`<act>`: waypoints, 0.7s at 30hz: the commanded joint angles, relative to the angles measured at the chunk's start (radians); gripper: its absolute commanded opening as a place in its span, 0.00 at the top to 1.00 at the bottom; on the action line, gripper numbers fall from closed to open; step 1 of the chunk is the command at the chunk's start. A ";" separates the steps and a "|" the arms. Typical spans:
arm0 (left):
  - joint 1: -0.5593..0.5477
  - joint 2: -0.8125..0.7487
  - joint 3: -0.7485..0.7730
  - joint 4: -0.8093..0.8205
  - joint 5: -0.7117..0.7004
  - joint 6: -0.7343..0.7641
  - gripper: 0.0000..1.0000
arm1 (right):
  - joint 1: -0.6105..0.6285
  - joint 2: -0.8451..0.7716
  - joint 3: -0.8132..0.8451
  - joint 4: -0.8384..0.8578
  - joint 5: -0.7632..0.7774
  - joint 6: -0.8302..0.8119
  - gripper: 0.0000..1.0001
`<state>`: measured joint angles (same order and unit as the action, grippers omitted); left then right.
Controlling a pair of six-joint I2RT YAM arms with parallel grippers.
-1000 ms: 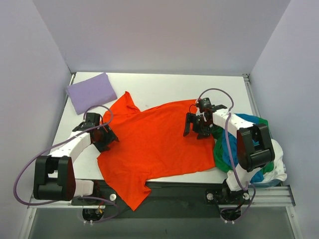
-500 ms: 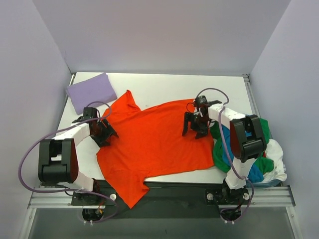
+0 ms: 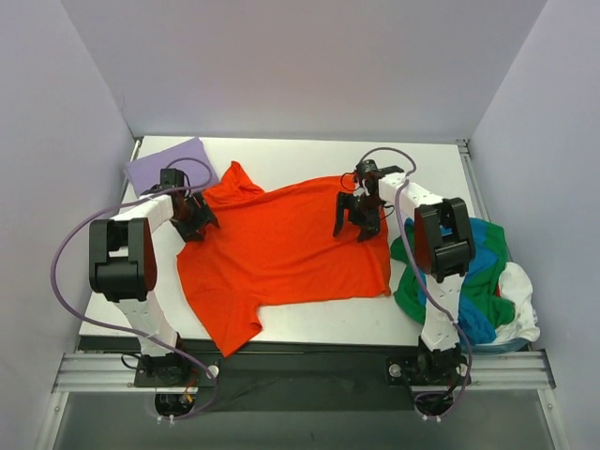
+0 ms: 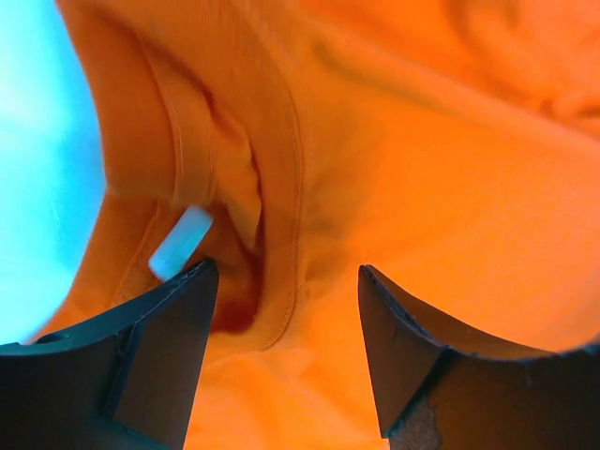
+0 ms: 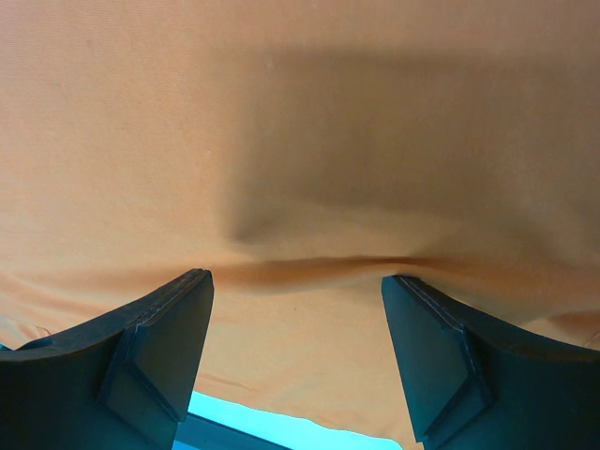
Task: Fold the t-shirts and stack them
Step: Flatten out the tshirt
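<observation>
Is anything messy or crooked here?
Yes. The orange shirt lies spread out but crooked, with one corner drooping over the near edge of the table. At the right edge, a heap of shirts, green, blue and white, sits tangled and unfolded. Only the purple shirt looks neatly folded.

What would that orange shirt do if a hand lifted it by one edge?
Probably droop limply: the orange shirt lies flat and creased like thin cloth. It looks light for its spread. Pushed, it would likely bunch, not slide; a ridge shows by the right hand.
</observation>
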<state>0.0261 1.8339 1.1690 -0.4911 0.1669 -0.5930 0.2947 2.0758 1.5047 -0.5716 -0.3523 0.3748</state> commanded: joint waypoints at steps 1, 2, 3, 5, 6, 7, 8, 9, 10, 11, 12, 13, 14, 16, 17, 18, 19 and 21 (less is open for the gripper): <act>0.005 0.054 0.110 -0.029 -0.090 0.070 0.28 | 0.001 0.050 0.094 -0.071 -0.004 -0.036 0.26; 0.003 0.060 0.124 -0.033 -0.098 0.073 0.28 | 0.001 0.062 0.110 -0.083 -0.005 -0.036 0.26; 0.003 0.061 0.135 -0.038 -0.101 0.076 0.28 | 0.000 0.066 0.133 -0.086 -0.008 -0.037 0.26; -0.005 0.053 0.162 -0.047 -0.106 0.076 0.28 | 0.000 0.067 0.153 -0.100 -0.019 -0.042 0.26; -0.009 0.045 0.169 -0.047 -0.104 0.076 0.28 | -0.002 0.066 0.161 -0.103 -0.025 -0.043 0.26; -0.014 0.036 0.175 -0.047 -0.104 0.079 0.28 | 0.000 0.064 0.175 -0.108 -0.034 -0.045 0.26; -0.017 0.012 0.178 -0.047 -0.107 0.078 0.28 | 0.000 0.050 0.181 -0.109 -0.039 -0.047 0.26; -0.017 -0.004 0.181 -0.049 -0.107 0.078 0.28 | 0.000 0.041 0.187 -0.111 -0.042 -0.048 0.26; -0.047 -0.034 0.182 -0.053 -0.107 0.075 0.28 | 0.000 0.034 0.199 -0.112 -0.045 -0.048 0.26; -0.058 -0.051 0.184 -0.058 -0.113 0.068 0.28 | 0.000 0.014 0.204 -0.116 -0.047 -0.050 0.26; -0.066 -0.070 0.182 -0.061 -0.115 0.065 0.28 | 0.000 0.003 0.207 -0.117 -0.045 -0.051 0.26; -0.072 -0.088 0.181 -0.069 -0.118 0.062 0.28 | 0.000 -0.009 0.209 -0.117 -0.045 -0.051 0.26; -0.080 -0.126 0.169 -0.075 -0.130 0.058 0.28 | 0.000 -0.034 0.204 -0.120 -0.042 -0.051 0.26; -0.100 -0.168 0.143 -0.081 -0.138 0.045 0.28 | 0.001 -0.062 0.189 -0.120 -0.042 -0.053 0.26; -0.103 -0.204 0.129 -0.084 -0.138 0.038 0.28 | 0.001 -0.087 0.164 -0.120 -0.042 -0.053 0.26; -0.107 -0.223 0.086 -0.086 -0.138 0.024 0.28 | 0.001 -0.100 0.145 -0.119 -0.042 -0.057 0.26; -0.115 -0.257 0.063 -0.087 -0.135 0.018 0.28 | 0.003 -0.115 0.125 -0.120 -0.042 -0.060 0.26; -0.123 -0.289 -0.010 -0.093 -0.127 -0.010 0.28 | 0.007 -0.154 0.056 -0.117 -0.027 -0.073 0.26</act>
<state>-0.0910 1.6070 1.2411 -0.5529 0.0525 -0.5594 0.2951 2.0232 1.6264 -0.6342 -0.3820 0.3302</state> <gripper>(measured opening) 0.720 0.740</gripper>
